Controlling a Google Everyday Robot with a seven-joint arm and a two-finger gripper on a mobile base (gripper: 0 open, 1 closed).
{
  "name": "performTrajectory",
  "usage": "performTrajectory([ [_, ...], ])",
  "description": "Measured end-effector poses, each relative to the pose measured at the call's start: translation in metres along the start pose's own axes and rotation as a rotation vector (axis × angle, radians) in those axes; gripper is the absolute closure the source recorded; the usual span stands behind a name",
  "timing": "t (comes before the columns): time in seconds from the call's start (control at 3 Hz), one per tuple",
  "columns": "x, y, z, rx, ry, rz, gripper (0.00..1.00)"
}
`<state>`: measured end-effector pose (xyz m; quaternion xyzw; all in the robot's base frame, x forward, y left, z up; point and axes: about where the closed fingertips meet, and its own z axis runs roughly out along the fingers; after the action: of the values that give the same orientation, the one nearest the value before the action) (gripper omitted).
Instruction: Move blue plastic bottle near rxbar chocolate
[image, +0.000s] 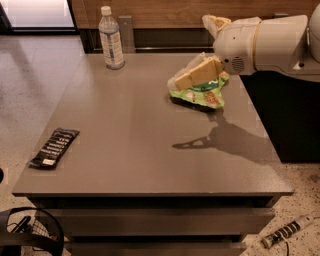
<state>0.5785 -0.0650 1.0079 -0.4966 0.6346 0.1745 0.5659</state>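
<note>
Even indoor light, tool (186, 80) over the table (125, 150) at right, its dark shadow beneath, bright glare top left.
</note>
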Motion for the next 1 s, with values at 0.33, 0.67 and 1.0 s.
performTrajectory([
  [0.33, 0.001, -0.001, 0.001, 0.000, 0.001, 0.003, 0.00],
  [0.67, 0.016, -0.025, 0.031, 0.012, 0.021, 0.091, 0.00],
  [1.0, 0.038, -0.057, 0.082, 0.055, 0.042, 0.196, 0.00],
])
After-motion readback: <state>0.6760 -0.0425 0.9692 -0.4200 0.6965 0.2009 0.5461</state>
